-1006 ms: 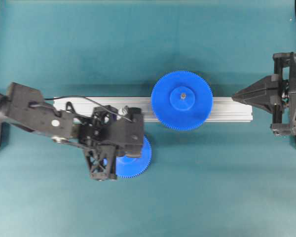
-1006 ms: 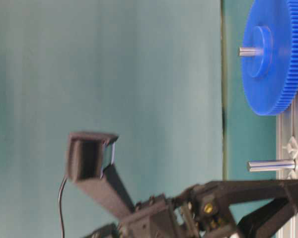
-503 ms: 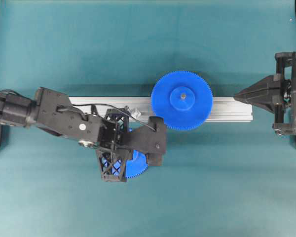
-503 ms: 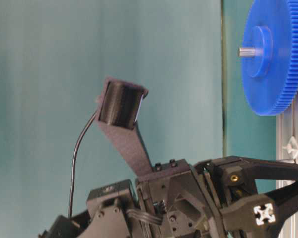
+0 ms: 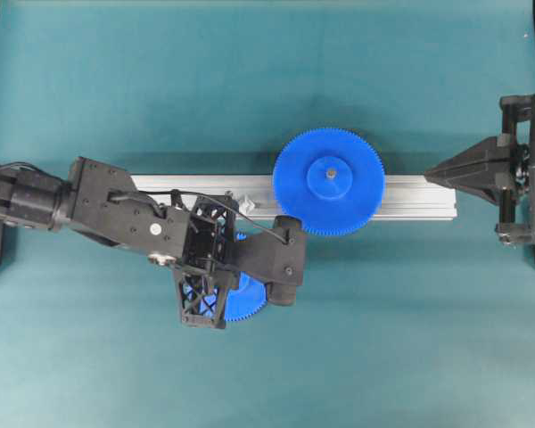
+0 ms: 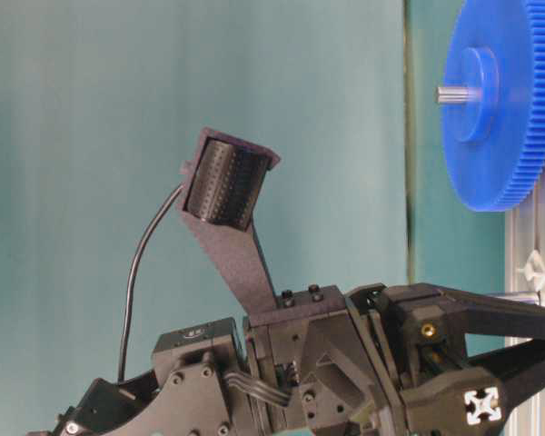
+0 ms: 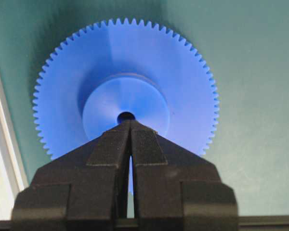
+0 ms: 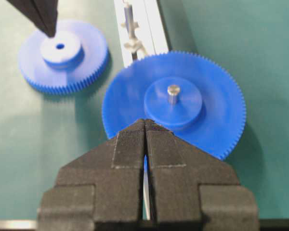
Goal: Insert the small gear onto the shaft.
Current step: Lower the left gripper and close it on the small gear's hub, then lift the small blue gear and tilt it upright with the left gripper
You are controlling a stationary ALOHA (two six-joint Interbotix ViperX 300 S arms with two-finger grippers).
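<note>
a: teal mat covers the whole table, and a pale aluminium rail lies across its middle.

b: where is the small gear?

a: flat on the mat, just on the near side of the rail, left of centre. in the overhead view the left arm hides most of it, so only its toothed edge shows.

b: and the left gripper?

a: its 2 fingers are pressed together, nothing between them, tips right over the raised hub beside the centre hole. whether they touch the hub, i cannot tell.

b: the shaft?

a: a thin silvery pin standing up from the rail, between the small gear and the larger gear, which sits on the rail on its own pin.

b: the right gripper?

a: pressed together too, holding nothing, at the rail's right end, well apart from both gears.
</note>
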